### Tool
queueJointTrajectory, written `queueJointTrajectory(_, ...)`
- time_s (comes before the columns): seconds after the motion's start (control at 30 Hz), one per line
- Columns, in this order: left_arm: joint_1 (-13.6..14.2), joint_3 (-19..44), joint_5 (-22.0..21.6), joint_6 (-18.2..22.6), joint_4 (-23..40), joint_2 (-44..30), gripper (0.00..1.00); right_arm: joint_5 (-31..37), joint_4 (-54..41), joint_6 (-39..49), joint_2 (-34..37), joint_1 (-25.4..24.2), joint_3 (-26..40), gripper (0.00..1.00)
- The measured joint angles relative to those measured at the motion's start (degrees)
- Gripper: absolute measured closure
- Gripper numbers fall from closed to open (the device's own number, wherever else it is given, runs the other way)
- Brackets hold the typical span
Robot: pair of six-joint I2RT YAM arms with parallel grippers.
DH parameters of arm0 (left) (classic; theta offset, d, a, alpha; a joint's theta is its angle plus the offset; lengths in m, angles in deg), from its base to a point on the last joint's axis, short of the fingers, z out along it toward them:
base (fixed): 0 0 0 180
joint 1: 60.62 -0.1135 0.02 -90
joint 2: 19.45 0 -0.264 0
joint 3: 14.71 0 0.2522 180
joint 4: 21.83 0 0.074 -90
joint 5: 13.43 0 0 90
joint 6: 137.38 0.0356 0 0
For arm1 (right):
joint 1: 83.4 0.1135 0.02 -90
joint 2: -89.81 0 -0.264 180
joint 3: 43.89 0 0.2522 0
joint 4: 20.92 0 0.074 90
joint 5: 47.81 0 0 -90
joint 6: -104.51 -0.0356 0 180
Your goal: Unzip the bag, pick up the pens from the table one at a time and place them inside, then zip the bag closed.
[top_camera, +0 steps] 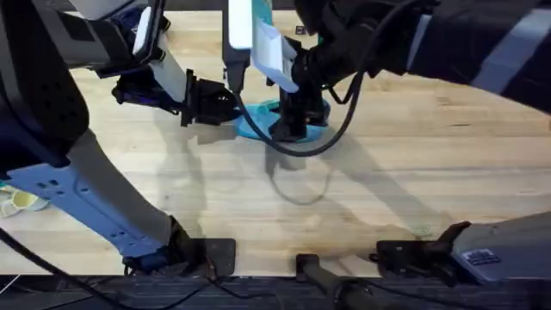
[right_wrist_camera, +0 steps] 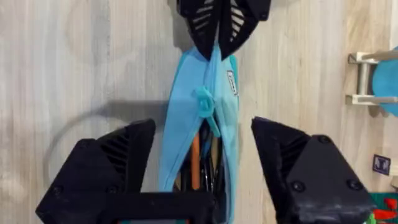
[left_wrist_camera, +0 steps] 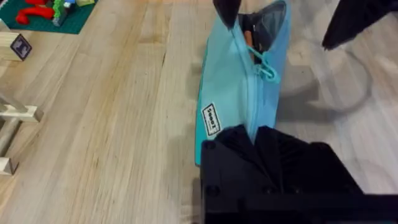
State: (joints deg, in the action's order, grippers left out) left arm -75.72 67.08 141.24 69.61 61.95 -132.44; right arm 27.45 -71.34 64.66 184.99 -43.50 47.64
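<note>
Overhead: I see both arms reaching to the middle far part of the bench. The left gripper comes in from the left and meets the near-left end of the bag, of which little shows beneath the arms. The right gripper slants down over the bag. A dark cable loops from the right arm through the air above the bench.

Left wrist: the bag lies lengthwise on the pale wood bench, light blue, with a small white label on its side. The left gripper has its fingers together, clamped on the near end of the bag. The zipper is undone at the far end, where the mouth gapes dark; the teal zipper pull lies partway along. One finger of the right gripper shows at the open mouth. Orange shows just inside the opening.

Right wrist: the right gripper has its fingers apart, one on either side of the open end of the bag. Pens lie inside the dark interior, at least one orange. The zipper pull sits just beyond the opening. At the closed end the left gripper pinches the fabric.
</note>
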Motion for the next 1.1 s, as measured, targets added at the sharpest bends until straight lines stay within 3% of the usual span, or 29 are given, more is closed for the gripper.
queueJointTrajectory(1.1, 0.0, 0.0, 0.0, 0.0, -0.2, 0.0, 0.959, 0.2, 2.4, -0.7, 3.8, 1.9, 0.1, 0.213)
